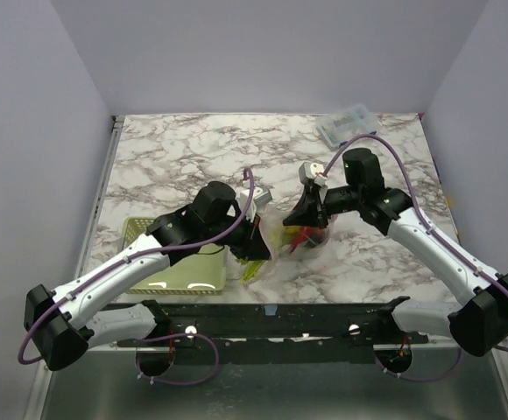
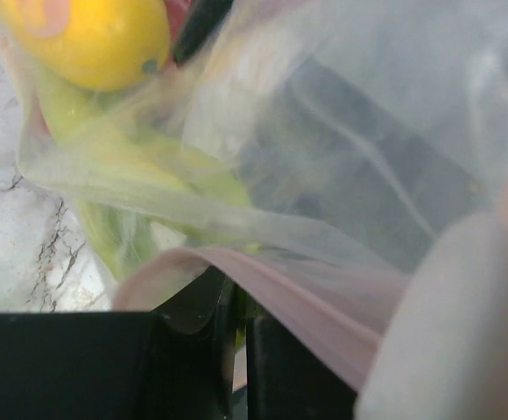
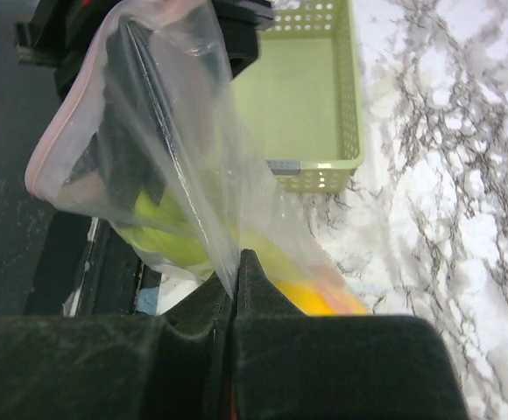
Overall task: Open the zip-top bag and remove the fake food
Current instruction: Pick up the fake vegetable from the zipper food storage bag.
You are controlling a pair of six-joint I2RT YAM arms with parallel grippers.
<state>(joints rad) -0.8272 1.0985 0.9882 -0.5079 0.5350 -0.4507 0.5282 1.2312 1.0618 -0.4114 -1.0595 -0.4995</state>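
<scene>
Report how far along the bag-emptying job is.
Done: left gripper and right gripper are each shut on the zip-top bag, whose pink zip strip looks parted. In hand: the bag stretched between them. Left: the fake food, such as the yellow piece, is inside and must come out.

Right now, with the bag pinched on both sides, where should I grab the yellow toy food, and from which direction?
Grip the yellow piece across its rounded middle, coming in through the pink-rimmed mouth of the zip-top bag, since film covers every other side. It is smooth, bulging, deep among green pieces, so probably pinch its widest part. Left gripper and right gripper are shut on the bag.
</scene>
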